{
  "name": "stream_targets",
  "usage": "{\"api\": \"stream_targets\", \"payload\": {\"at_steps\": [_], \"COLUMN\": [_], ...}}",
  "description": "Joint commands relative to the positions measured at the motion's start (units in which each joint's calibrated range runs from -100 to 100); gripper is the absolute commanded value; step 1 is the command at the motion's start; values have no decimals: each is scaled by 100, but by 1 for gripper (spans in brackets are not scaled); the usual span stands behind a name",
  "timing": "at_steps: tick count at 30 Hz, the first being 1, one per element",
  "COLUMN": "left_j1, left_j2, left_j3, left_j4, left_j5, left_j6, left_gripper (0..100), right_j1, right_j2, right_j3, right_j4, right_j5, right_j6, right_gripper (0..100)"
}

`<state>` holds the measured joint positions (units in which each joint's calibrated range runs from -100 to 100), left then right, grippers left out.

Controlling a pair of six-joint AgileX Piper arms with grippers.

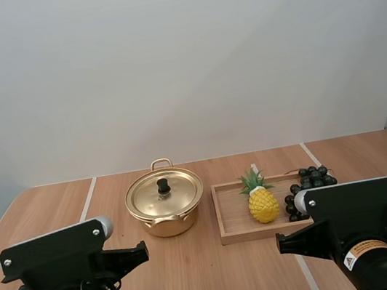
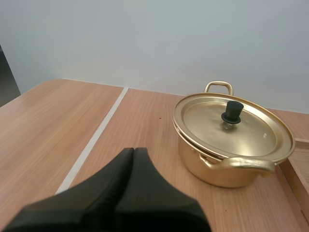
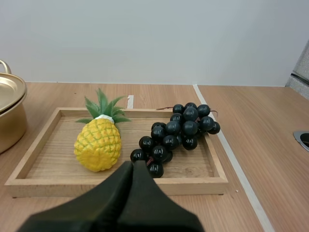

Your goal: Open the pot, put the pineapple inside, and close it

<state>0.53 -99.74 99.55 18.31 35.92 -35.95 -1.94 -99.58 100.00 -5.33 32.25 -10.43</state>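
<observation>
The wooden table (image 1: 57, 211) carries everything, with pale strips running from near to far across it. Right of centre lies the wooden tray (image 3: 116, 186), its long side set left to right. Just left of the tray, apart from it, stands the golden pot (image 2: 217, 169), one loop handle on its far side and one on its near side. Its lid (image 2: 251, 140) sits closed on the rim, black knob (image 2: 231, 112) upright at the middle. A small mark on the lid is too small to read.

The bunch of dark grapes (image 3: 176, 135) fills the right half of the tray. The pineapple (image 3: 98, 145) is in the left half, just beside the grapes. Its long axis runs near to far, the green crown at the far end and tipped slightly left. I cannot tell whether it lies flat or leans.

The left gripper (image 2: 134, 151) hangs over the table near and left of the pot, fingers pressed together on nothing. The right gripper (image 3: 133, 164) hangs at the tray's near edge, between pineapple and grapes, fingers likewise together.

Each arm bears a yellow-and-white label (image 1: 363, 254); its print is unreadable.
</observation>
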Motion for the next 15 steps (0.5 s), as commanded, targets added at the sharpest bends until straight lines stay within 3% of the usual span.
{"api": "stream_targets", "payload": {"at_steps": [1, 7, 15], "left_j1": [6, 6, 6], "left_j2": [-26, -26, -26], "left_j3": [-171, -224, -399], "left_j4": [-73, -86, 0], "left_j5": [132, 231, 386], "left_j6": [-134, -171, -267], "left_gripper": [0, 0, 0], "right_j1": [-7, -15, -30], "right_j2": [-42, -42, -42], "right_j3": [0, 0, 0], "right_j4": [-25, -46, -58], "right_j5": [-95, -95, -79], "right_j6": [137, 588, 599], "right_gripper": [0, 0, 0]}}
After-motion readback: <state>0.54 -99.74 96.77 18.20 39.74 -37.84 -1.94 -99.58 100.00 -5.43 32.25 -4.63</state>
